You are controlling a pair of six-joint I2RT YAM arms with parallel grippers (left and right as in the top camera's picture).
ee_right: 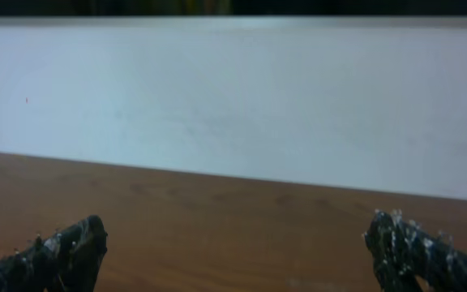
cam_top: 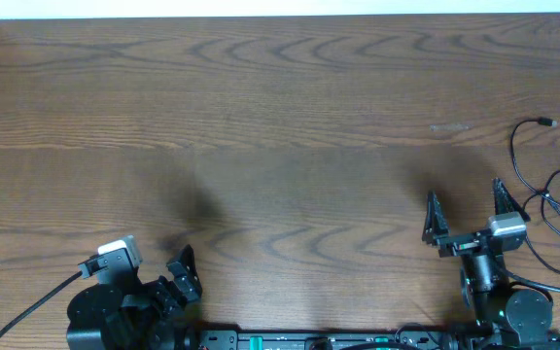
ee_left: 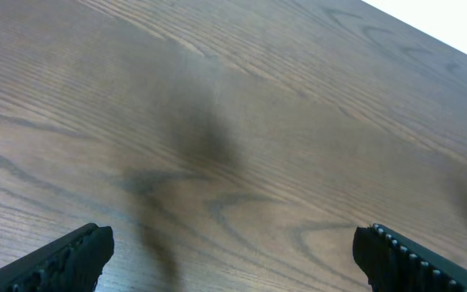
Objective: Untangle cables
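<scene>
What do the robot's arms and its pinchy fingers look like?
The black left arm and black right arm have round joints. The left gripper and right gripper each have two pointed black fingers with tiny ridges. A pale grey box sits on each wrist, and a thick black wire runs off from the left arm.

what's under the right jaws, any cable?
Only bare table between the right gripper's open jaws; the cables lie to its right. The wrist covers the wood directly below it.
</scene>
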